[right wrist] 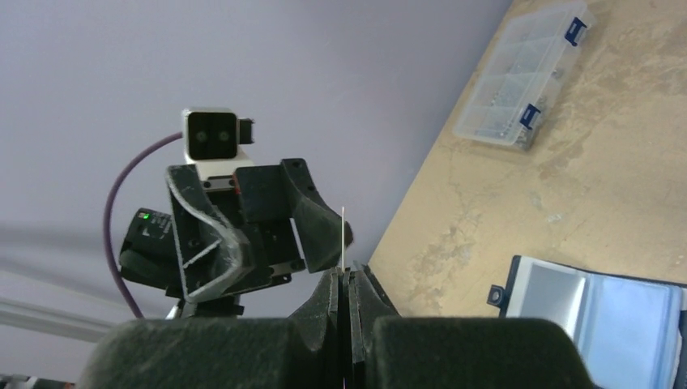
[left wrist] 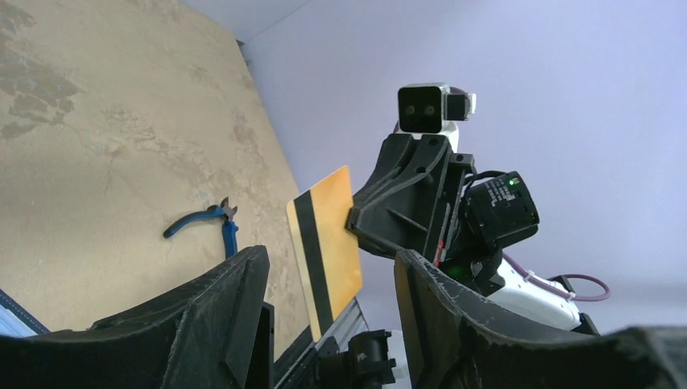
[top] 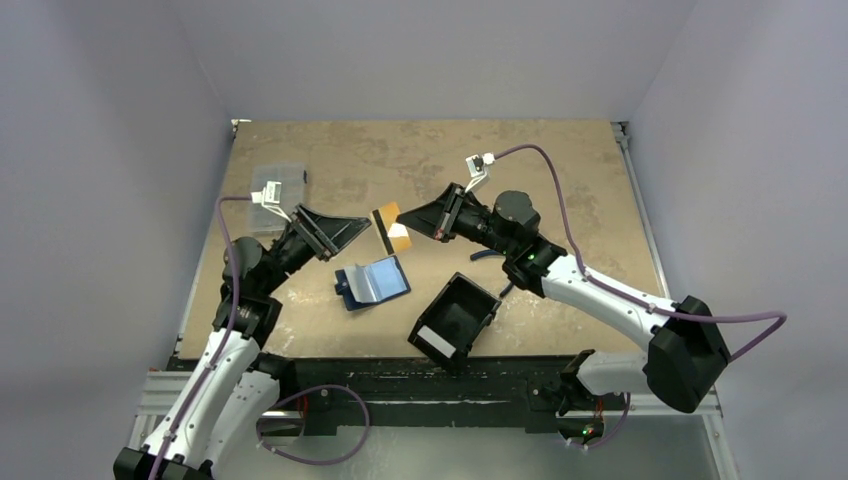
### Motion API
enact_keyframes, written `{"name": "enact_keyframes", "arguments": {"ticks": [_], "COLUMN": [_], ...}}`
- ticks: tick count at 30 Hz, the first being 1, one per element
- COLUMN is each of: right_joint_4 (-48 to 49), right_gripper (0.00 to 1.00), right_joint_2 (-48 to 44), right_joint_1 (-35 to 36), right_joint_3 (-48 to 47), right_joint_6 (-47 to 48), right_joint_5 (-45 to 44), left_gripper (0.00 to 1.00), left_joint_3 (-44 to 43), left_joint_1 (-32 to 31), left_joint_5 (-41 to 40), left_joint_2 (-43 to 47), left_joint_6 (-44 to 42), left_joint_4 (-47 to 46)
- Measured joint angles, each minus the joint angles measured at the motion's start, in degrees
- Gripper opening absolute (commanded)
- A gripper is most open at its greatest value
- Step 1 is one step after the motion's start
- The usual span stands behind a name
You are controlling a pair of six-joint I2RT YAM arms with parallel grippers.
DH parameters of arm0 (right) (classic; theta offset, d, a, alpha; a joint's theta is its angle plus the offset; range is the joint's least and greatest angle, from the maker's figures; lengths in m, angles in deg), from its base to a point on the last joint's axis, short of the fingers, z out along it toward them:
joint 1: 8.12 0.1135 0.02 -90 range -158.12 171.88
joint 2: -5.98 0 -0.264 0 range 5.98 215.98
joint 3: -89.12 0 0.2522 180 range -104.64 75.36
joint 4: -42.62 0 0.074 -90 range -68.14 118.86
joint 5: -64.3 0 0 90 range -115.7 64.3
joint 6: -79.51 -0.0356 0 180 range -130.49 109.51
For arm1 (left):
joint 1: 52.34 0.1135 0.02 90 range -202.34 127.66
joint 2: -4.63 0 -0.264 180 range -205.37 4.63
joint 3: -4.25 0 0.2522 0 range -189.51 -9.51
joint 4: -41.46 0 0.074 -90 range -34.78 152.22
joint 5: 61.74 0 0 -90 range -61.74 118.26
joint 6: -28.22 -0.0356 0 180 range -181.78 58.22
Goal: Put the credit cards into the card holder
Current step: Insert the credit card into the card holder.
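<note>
Above the middle of the table, both arms meet over the work, and the credit card [top: 388, 215] is right between them. It is orange with a black stripe, held up off the tabletop and standing on edge.

Right gripper [top: 408, 222] first: its fingers are pressed tight together on the card, pinching one edge. From the right wrist view you see only a thin pale sliver of that card poking up out of the closed fingertips.

Now the left gripper [top: 355, 237]: it is spread wide and gripping nothing. From its own wrist camera the two dark fingers [left wrist: 219, 316] frame the card, which stands in line with the gap between them. From above, the card sits just off the left fingertips. Whether any pad touches it, I can't tell.

And the card holder [top: 372, 283]? It lies flat on the table, folded open, with the shiny lighter blue inside facing up. It is below the two grippers, on the side nearer the arm bases, and well apart from the raised card. No card is visible in its open face.

Just to the holder's right a black tray [top: 455, 320] with a white label sits at an angle. A clear compartment box [top: 277, 190] rests near the far left edge, behind the left arm. Blue-handled pliers [left wrist: 206, 220] lie on the table beneath the right arm.
</note>
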Motion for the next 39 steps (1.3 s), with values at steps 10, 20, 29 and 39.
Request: {"name": "enact_keyframes", "arguments": {"ticks": [10,20,29,39], "right_joint_4": [6.4,12.1,6.6,-17.3], "right_gripper": [0.0,0.0,0.46,0.18], "right_joint_2": [1.2,2.8,2.9,4.5], "right_joint_1": [0.0,0.0,-0.1,-0.5], "right_joint_3": [1.0,3.6,3.5,0.9], "right_joint_6": [-5.0,-9.3,-7.0,12.0], "right_joint_5": [2.0,0.6,-2.9,-4.5], "left_gripper": [0.47,0.24,0.0,0.0], "left_joint_3": [0.2,1.5,-1.9,-8.5], "left_joint_1": [0.0,-3.8,-5.0,-4.7], "left_joint_5": [2.8,3.1,-1.7,-4.7], "left_joint_2": [-2.5,-3.5,-5.4,-23.8], "left_joint_6": [1.8,3.1,-2.7,-18.2], "left_joint_4": [-1.6,-4.9,6.3,30.2]}}
